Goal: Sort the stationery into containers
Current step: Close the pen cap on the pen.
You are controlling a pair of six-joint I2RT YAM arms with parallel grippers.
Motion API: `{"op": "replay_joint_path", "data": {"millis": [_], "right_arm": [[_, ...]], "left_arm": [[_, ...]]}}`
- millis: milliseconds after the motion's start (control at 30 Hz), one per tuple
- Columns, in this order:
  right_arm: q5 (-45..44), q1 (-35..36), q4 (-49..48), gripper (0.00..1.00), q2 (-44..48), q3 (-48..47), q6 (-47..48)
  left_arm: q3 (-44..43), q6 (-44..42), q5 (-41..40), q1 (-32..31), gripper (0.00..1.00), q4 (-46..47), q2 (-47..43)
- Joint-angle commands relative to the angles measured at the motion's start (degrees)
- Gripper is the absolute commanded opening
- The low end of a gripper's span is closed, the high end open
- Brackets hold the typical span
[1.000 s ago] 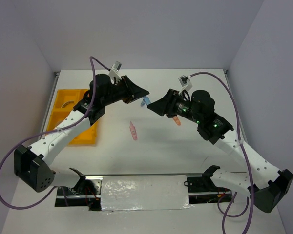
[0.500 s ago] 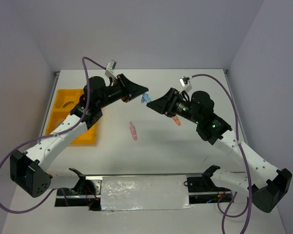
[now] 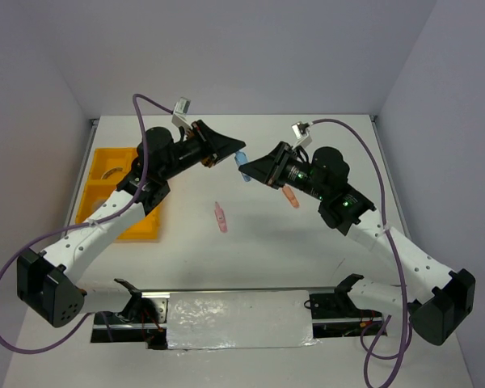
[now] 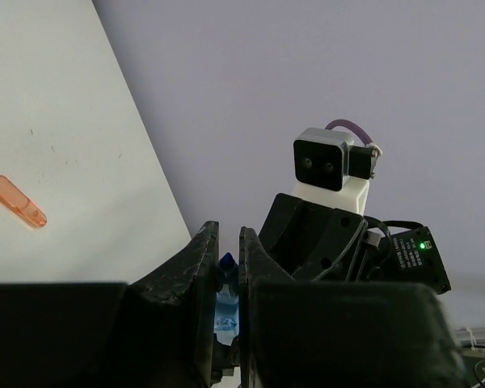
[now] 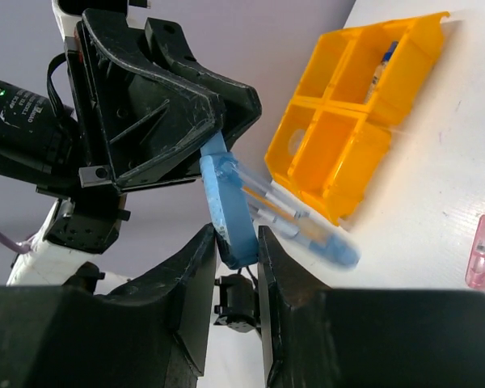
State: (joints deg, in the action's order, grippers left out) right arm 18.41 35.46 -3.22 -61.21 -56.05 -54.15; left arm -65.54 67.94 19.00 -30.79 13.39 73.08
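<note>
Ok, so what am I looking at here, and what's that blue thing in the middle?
These are two robot arms bolted to a table, each ending in a two-finger gripper. The wide picture comes from a fixed camera above; the other two come from cameras on the wrists, looking along their own fingers. On the table lie a pink marker, an orange marker and a yellow tray with compartments. Between the arms, in the air, the left gripper and the right gripper both pinch one blue marker, probably a handover.
</note>
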Motion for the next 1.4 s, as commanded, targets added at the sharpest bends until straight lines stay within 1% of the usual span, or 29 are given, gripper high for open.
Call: {"op": "replay_joint_path", "data": {"millis": [0,33,67,100,133,167,200,233,267,300,333,367,433,533,633,767,800,900,1000,1067,1167,1200,1367], "right_arm": [[-0.4,0.0,-2.1,0.0,-0.3,-3.5,1.7],[-0.4,0.0,-1.6,0.0,-0.1,-3.7,2.2],[-0.3,0.0,-0.9,0.0,0.1,-3.7,2.7],[-0.1,-0.1,-0.6,0.0,0.5,-4.0,3.6],[0.0,0.0,1.0,0.0,0.7,-4.2,4.1],[0.0,0.0,2.3,0.0,0.7,-5.1,4.8],[0.0,0.0,3.2,0.0,0.7,-5.6,5.0],[-0.1,0.0,6.5,0.0,0.8,-6.1,5.3],[-1.2,0.0,8.3,0.0,0.8,-7.1,5.6],[-2.3,0.0,10.5,0.0,0.8,-7.9,5.8],[-3.5,-0.1,15.8,0.0,0.6,-8.9,6.1],[-4.9,-0.1,18.8,0.0,0.3,-11.2,6.8],[-7.2,-0.4,25.2,0.0,-0.7,-13.2,7.5],[-8.5,-0.6,31.3,0.0,-1.9,-16.6,8.2],[-9.7,-0.5,33.9,0.0,-2.8,-18.7,8.6],[-11.7,-0.5,35.8,0.0,-4.2,-20.5,10.1],[-12.1,-0.6,36.4,0.0,-4.4,-21.0,10.7],[-12.4,-0.6,37.2,0.0,-5.8,-21.6,11.3],[-11.1,-0.6,34.6,0.0,-5.9,-19.9,10.7],[-10.4,-0.5,32.9,0.0,-6.1,-19.4,10.4],[-10.3,-0.6,30.5,0.0,-6.3,-18.8,10.3],[-10.5,-0.5,29.9,0.0,-6.4,-18.4,10.5],[-9.6,-0.4,26.3,0.0,-6.8,-17.9,9.9]], "left_arm": [[0.1,-0.8,0.7,-0.8,0.0,1.7,-1.3],[0.1,-1.2,0.5,-0.9,0.03,0.6,-1.4],[0.0,-1.6,-0.1,-0.9,0.1,0.1,-1.7],[-0.2,-2.5,-0.5,-0.9,0.26,-1.2,-1.8],[-0.3,-3.1,-1.0,-0.9,0.35,-2.0,-2.1],[-0.5,-3.6,-2.0,-0.9,0.5,-2.7,-2.4],[-1.2,-4.5,-2.7,-0.8,0.77,-3.6,-2.5],[-1.7,-5.0,-3.2,-0.8,0.96,-6.2,-2.5],[-2.4,-6.3,-4.3,-0.9,0.99,-7.2,-2.2],[-4.1,-7.0,-4.8,-0.9,0.99,-8.5,-1.9],[-5.2,-7.7,-5.6,-0.8,0.99,-10.0,-1.5],[-6.3,-8.2,-6.1,-0.8,0.99,-13.2,-0.4],[-7.9,-8.3,-6.3,-0.8,0.99,-15.5,0.5],[-7.2,-5.7,-4.9,-0.9,0.99,-14.0,0.8],[-6.6,-1.9,-4.6,-1.1,0.99,-15.4,1.4],[-5.7,6.5,-3.4,-2.2,0.99,-19.3,2.1],[-5.3,9.1,-3.5,-2.7,0.99,-19.2,1.4],[-2.9,13.5,-5.0,-3.2,0.99,-18.0,-0.7],[-0.3,21.1,-6.3,-3.5,0.99,-17.4,-2.5],[1.9,24.2,-6.3,-3.8,0.99,-16.2,-3.1],[3.8,30.0,-6.3,-4.6,0.99,-13.9,-3.1],[4.1,32.5,-6.3,-5.2,0.99,-11.8,-3.0],[4.8,37.7,-9.8,-6.4,0.99,-8.5,-2.0]]}}
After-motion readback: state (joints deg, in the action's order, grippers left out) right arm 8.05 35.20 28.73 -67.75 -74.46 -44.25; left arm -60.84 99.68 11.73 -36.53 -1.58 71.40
